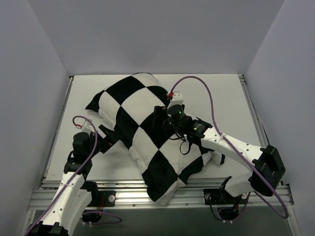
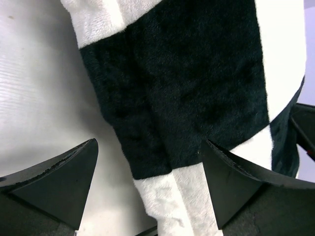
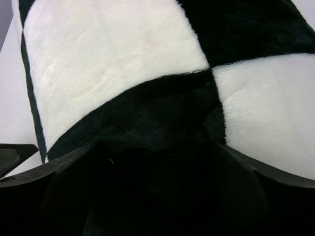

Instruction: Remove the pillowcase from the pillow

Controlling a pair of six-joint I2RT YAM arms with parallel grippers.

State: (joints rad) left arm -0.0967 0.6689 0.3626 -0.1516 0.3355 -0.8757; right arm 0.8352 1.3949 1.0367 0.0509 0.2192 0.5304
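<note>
Across the white surface point(image 1: 221, 98), the checkered pillowcase point(image 1: 142, 132) lies plump and diagonal, one corner reaching the near edge; only the overhead view shows it whole. The left wrist view alone shows the left fingers point(image 2: 59, 177) spread wide astride a fold at the pillowcase's left side, gripping nothing. The right wrist view shows the right fingers point(image 3: 44, 191) parted and sunk into black plush atop the pillowcase.

Two white arms point(image 1: 239, 146) with black joints point(image 1: 268, 167) carry looping purple cables point(image 1: 192, 77).
</note>
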